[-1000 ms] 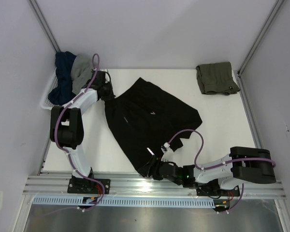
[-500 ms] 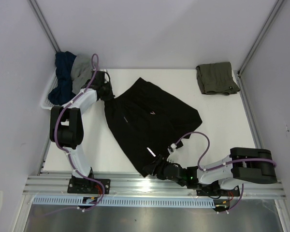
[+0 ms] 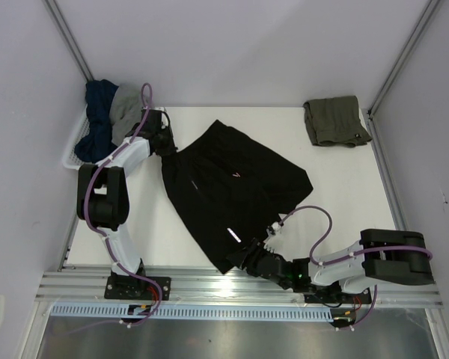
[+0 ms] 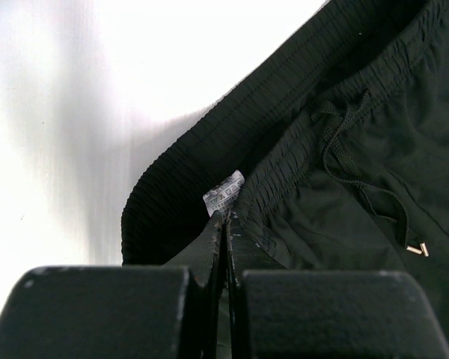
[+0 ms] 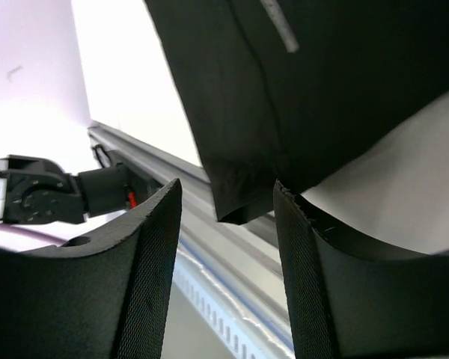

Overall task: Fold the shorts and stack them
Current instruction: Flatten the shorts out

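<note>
The black shorts (image 3: 239, 187) lie spread flat across the middle of the table. My left gripper (image 3: 167, 143) is shut on their waistband at the far left corner. In the left wrist view its jaws (image 4: 226, 224) pinch the ribbed waistband (image 4: 179, 194) just below a white label (image 4: 223, 193). My right gripper (image 3: 241, 258) sits low at the near table edge, open, with the shorts' near hem corner (image 5: 239, 206) between its fingers (image 5: 157, 247) and touching neither. The olive-green shorts (image 3: 335, 121) lie folded at the far right corner.
A white basket (image 3: 69, 155) holding navy and grey clothes (image 3: 105, 112) stands at the far left, just behind my left arm. The metal rail (image 3: 209, 288) runs along the near edge under the right gripper. Grey walls close in both sides.
My right gripper has slid a little right along the near edge and its jaws have narrowed around the hem corner. The left gripper and the shorts have not moved.
</note>
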`<move>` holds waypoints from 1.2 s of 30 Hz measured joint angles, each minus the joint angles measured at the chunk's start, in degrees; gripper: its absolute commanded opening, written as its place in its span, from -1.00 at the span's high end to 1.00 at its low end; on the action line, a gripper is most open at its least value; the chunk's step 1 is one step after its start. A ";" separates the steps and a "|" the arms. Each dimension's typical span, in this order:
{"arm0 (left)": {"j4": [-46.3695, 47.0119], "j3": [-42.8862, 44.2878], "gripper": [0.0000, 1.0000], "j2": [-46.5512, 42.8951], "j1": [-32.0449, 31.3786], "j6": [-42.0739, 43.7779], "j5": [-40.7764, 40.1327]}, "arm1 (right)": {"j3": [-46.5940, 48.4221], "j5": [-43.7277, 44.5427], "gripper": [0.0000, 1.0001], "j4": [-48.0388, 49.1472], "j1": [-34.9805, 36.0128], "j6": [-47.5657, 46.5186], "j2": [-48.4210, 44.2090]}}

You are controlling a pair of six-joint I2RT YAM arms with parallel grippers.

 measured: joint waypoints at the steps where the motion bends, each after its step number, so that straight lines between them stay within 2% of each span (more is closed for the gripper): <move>1: 0.00 0.00 1.00 0.00 0.00 0.00 0.02 | 0.00 -0.02 -0.06 -0.02 0.00 0.22 0.57; 11: -0.02 0.00 1.00 0.00 0.00 0.02 0.02 | 0.22 0.15 -0.06 -3.08 3.13 2.89 0.81; 22: 0.00 0.00 1.00 0.00 0.00 0.00 0.15 | 1.51 0.11 -0.08 -1.97 4.02 3.10 2.73; 36: -0.02 0.00 1.00 -0.20 0.00 0.00 0.39 | 2.86 -0.26 -0.10 10.43 4.02 2.73 12.48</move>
